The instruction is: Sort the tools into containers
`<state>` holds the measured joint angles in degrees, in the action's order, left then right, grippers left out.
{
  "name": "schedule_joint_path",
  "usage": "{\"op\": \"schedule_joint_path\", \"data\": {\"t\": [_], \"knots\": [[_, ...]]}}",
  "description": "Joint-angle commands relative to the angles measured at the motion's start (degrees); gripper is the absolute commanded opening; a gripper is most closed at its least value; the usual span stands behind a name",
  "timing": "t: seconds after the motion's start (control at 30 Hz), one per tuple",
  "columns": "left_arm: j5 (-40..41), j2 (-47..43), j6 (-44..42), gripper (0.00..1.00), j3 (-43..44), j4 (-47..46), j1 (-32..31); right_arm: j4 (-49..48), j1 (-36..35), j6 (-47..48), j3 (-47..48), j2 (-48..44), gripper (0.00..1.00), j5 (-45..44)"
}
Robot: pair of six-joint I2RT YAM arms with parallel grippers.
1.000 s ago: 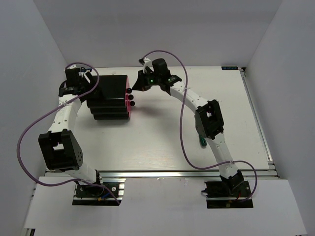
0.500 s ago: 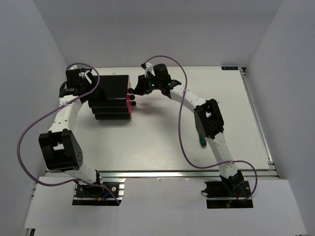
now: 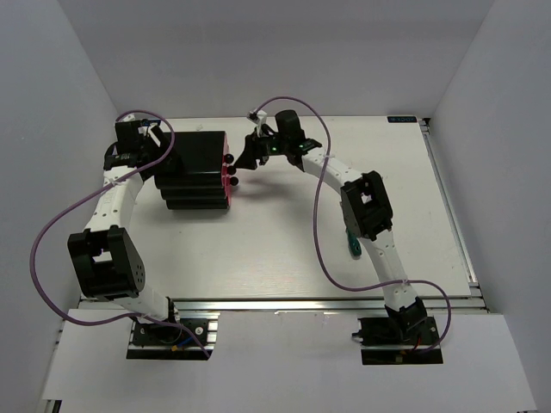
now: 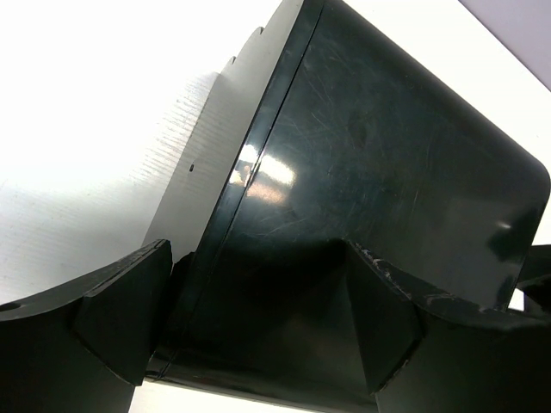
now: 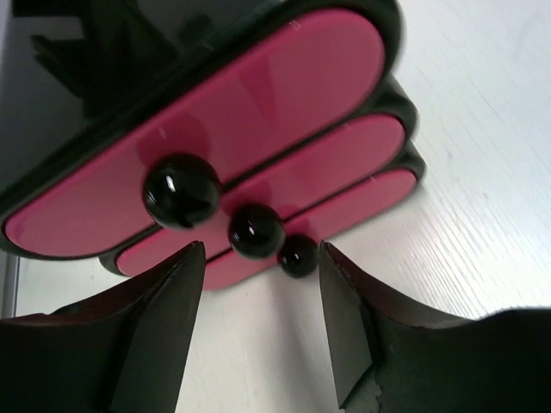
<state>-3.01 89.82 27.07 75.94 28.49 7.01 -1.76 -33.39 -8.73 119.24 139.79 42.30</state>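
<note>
The containers are three magenta drawers (image 5: 284, 95) with round black knobs (image 5: 181, 191), stacked in a black cabinet (image 3: 194, 159); all three are pushed in. My right gripper (image 5: 260, 249) is open just in front of the knobs and holds nothing; in the top view the right gripper (image 3: 240, 162) is beside the pink fronts (image 3: 228, 176). My left gripper (image 4: 258, 318) has its jaws wide, straddling the cabinet's glossy black rear (image 4: 387, 155). One tool, a green-handled screwdriver (image 3: 352, 247), lies on the table, partly hidden by my right arm. No other tools show.
The white table (image 3: 275, 249) is walled by white panels at the left, back and right. A purple cable (image 3: 318, 215) loops along each arm. A metal rail (image 3: 284, 303) runs along the near edge.
My right gripper went from shut to open in front of the drawer knobs, and its wrist turned and dipped slightly. The left arm and the cabinet have not moved.
</note>
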Motion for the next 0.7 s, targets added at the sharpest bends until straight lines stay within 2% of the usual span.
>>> {"op": "schedule_joint_path", "data": {"t": [0.0,0.37,0.67], "knots": [[-1.65,1.85,-0.18,0.90,-0.44,7.81,-1.29,-3.34,-1.33,1.35,5.55,2.41,0.62,3.75],[-3.32,1.76,0.26,0.90,-1.41,7.02,-1.20,-3.42,-2.82,1.70,7.32,5.76,0.62,1.73],[-3.59,2.20,0.09,0.90,-0.80,7.37,-1.29,-6.06,-3.09,1.35,8.20,7.96,0.56,0.76]]}}
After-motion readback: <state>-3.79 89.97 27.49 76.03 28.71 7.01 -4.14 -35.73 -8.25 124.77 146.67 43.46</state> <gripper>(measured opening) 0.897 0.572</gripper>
